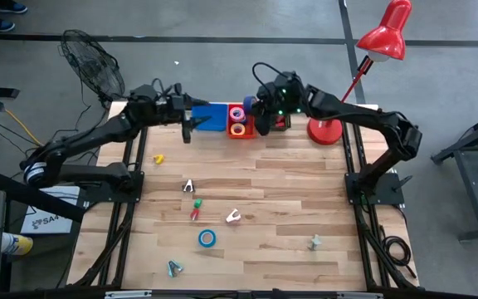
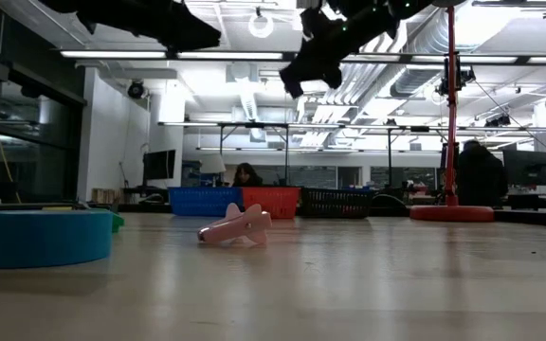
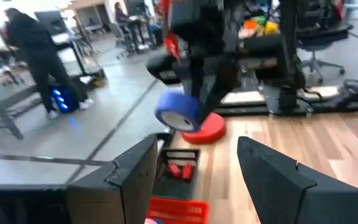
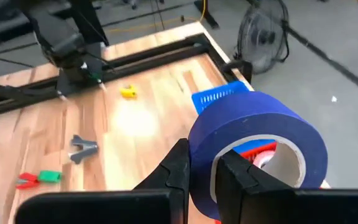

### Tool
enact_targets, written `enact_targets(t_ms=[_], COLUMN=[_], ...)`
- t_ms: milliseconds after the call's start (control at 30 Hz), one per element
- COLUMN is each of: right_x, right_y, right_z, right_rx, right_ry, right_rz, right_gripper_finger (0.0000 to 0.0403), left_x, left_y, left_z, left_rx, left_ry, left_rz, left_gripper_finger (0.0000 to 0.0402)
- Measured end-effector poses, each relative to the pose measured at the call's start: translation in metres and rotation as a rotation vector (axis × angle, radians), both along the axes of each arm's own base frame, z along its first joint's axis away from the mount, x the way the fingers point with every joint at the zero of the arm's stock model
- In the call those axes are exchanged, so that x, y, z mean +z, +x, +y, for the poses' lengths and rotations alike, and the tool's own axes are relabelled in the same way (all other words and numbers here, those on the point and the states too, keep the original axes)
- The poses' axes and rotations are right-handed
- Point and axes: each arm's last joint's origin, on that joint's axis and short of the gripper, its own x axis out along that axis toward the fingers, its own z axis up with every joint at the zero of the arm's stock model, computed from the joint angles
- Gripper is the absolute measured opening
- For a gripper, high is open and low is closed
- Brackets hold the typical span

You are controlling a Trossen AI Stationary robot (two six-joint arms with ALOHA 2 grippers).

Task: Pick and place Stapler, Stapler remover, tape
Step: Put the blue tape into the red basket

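The right gripper (image 4: 199, 180) pinches the wall of a blue tape roll (image 4: 257, 146), hanging just above the red bin (image 1: 241, 129). The bin lies directly beneath, so it's a straight drop. The left gripper (image 1: 187, 126), jaws parted and empty, hovers beside the bin.

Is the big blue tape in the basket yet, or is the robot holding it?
Held, not in yet. The right gripper pinches the blue tape up above the red basket.
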Motion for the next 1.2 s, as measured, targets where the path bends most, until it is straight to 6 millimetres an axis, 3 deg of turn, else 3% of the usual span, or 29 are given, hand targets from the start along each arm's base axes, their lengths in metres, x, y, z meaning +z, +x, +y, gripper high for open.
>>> enact_targets(t_ms=[200, 433, 600, 833, 1033, 1200], right_x=[-0.016, -0.035, -0.047, -0.071, -0.095, -0.097], right_y=[0.02, 0.05, 0.069, 0.092, 0.098, 0.1], right_z=[-0.021, -0.037, -0.05, -0.064, -0.067, -0.069], right_rx=[0.066, 0.122, 0.044, -0.13, -0.197, -0.238], right_ry=[0.054, 0.134, 0.181, 0.394, 0.483, 0.478], right_rz=[0.098, 0.342, 0.473, 0.496, 0.55, 0.535], right_gripper_finger=[0.0034, 0.0034, 0.0034, 0.0034, 0.0034, 0.0034], left_x=[0.003, 0.0, -0.004, -0.008, -0.011, -0.012], left_y=[-0.008, -0.008, -0.008, -0.009, -0.009, -0.01], left_z=[0.001, 0.0, -0.001, -0.001, -0.001, -0.001], left_rx=[0.02, 0.004, -0.003, -0.003, 0.003, 0.004], left_ry=[0.002, -0.018, -0.043, -0.072, -0.089, -0.101], left_rz=[-0.003, 0.027, 0.061, 0.096, 0.12, 0.128], left_gripper_finger=[0.022, 0.0221, 0.0221, 0.0221, 0.0221, 0.0221])
